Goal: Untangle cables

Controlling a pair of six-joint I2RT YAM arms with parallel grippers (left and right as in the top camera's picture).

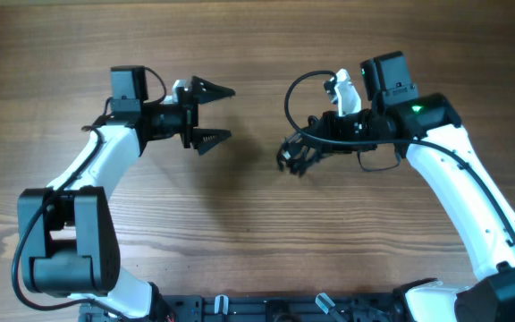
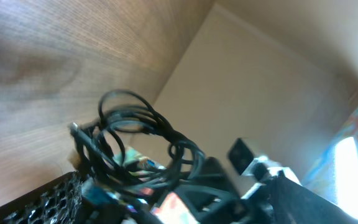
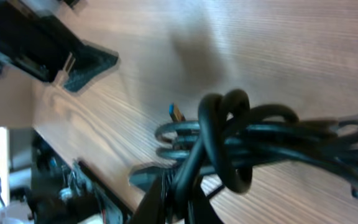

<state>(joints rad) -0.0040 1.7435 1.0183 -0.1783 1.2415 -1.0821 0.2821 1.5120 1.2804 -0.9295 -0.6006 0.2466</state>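
Note:
The cables (image 1: 293, 156) are a small tangled bundle of thin black cords, hanging well above the wooden table right of centre. My right gripper (image 1: 308, 148) is shut on the bundle. In the right wrist view the black loops (image 3: 247, 138) run out from between its fingers (image 3: 161, 198), and a blue plug end (image 3: 175, 112) sticks out. My left gripper (image 1: 213, 114) stands open some way to the left of the bundle, with nothing between its jaws. The left wrist view shows the bundle (image 2: 138, 146) hanging ahead of it, apart from it.
A thicker black wire (image 1: 295, 89) loops off the right arm above the bundle. The arm bases and a black rail (image 1: 266, 309) line the table's near edge. The left gripper's finger (image 3: 86, 65) shows at the upper left of the right wrist view.

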